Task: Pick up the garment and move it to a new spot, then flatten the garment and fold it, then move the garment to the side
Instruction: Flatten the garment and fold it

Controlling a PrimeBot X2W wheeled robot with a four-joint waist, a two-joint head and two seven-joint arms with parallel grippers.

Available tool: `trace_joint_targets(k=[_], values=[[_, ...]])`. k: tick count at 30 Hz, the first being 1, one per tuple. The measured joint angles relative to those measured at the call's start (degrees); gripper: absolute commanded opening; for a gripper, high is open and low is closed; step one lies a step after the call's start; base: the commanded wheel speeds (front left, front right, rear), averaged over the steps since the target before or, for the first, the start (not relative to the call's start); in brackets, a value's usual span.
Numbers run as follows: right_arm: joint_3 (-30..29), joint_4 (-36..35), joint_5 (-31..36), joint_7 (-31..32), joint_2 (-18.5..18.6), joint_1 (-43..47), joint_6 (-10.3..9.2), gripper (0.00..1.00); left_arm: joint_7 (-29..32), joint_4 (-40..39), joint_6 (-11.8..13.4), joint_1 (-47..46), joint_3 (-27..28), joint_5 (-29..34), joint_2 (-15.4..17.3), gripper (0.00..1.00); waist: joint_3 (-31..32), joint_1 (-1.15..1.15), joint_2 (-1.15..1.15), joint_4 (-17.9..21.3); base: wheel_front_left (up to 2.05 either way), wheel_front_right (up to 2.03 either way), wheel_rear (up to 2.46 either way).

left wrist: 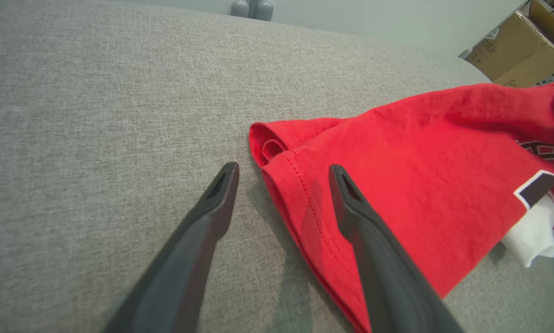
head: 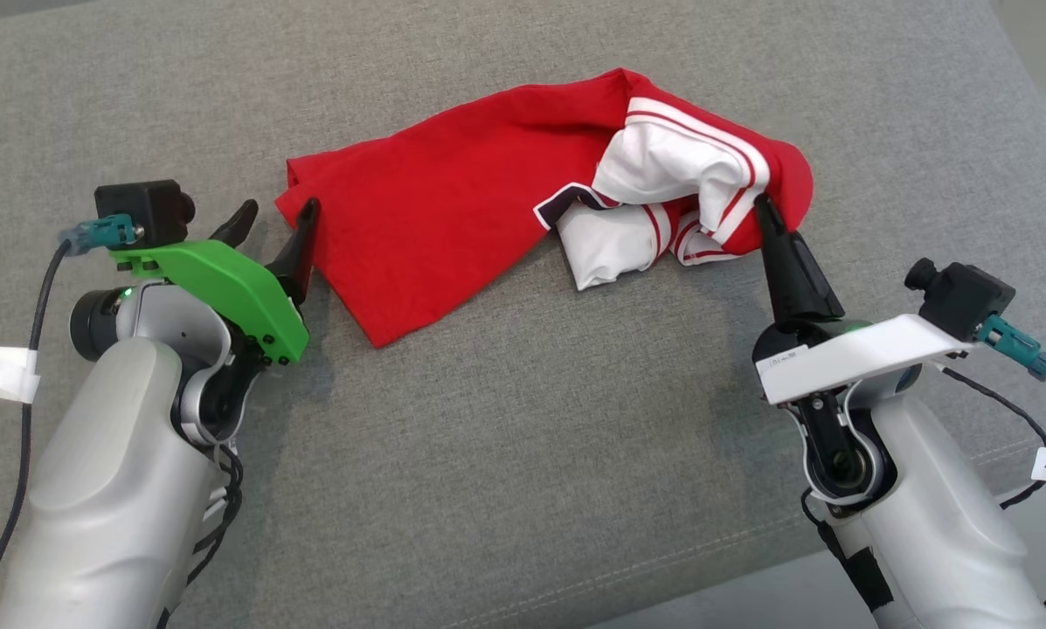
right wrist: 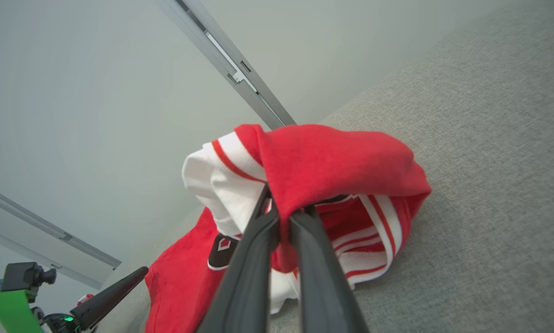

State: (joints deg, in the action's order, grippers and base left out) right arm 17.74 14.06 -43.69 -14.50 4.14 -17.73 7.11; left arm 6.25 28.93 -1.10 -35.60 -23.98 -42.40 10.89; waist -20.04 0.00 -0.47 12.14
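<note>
The right tool (head: 760, 205), at the right of the head view, has its two dark fingers pressed together on a red fold at the right end of the garment (head: 453, 201), a red shirt whose white, red-striped parts bunch up beside that grip. The left tool (head: 280, 210), at the left of the frame, is spread, with one finger over the shirt's hemmed left corner and the other over the grey cushion (head: 523, 437). The garment lies on the cushion across the upper middle of the frame.
</note>
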Motion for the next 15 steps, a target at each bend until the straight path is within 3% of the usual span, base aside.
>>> trace_joint_targets(k=[7,13,14,15], values=[[-0.9,-0.5,-2.7,0.0,-0.1,-0.1,0.00,0.00,0.3,1.5,-0.6,-2.2,0.1,-0.2,-0.3,1.00,-0.9,0.00,0.00,1.0,0.00,0.00,0.00],[0.0,-0.3,-2.7,0.0,0.3,-0.9,0.01,0.07,0.8,3.8,-1.4,-2.7,-0.5,-0.3,-0.9,1.00,-1.8,0.00,0.00,1.2,0.00,0.00,0.00],[0.1,-0.3,-2.7,0.0,0.6,-0.9,0.01,0.07,0.9,4.0,-1.5,-2.7,-0.5,-0.3,-0.9,0.87,-1.8,0.00,0.00,1.2,0.00,0.00,0.00],[0.2,-0.3,-2.7,0.0,0.8,-0.9,0.01,0.07,0.8,4.0,-1.6,-2.8,-0.5,-0.3,-0.9,0.65,-1.9,0.00,0.00,1.2,0.00,0.00,0.00]])
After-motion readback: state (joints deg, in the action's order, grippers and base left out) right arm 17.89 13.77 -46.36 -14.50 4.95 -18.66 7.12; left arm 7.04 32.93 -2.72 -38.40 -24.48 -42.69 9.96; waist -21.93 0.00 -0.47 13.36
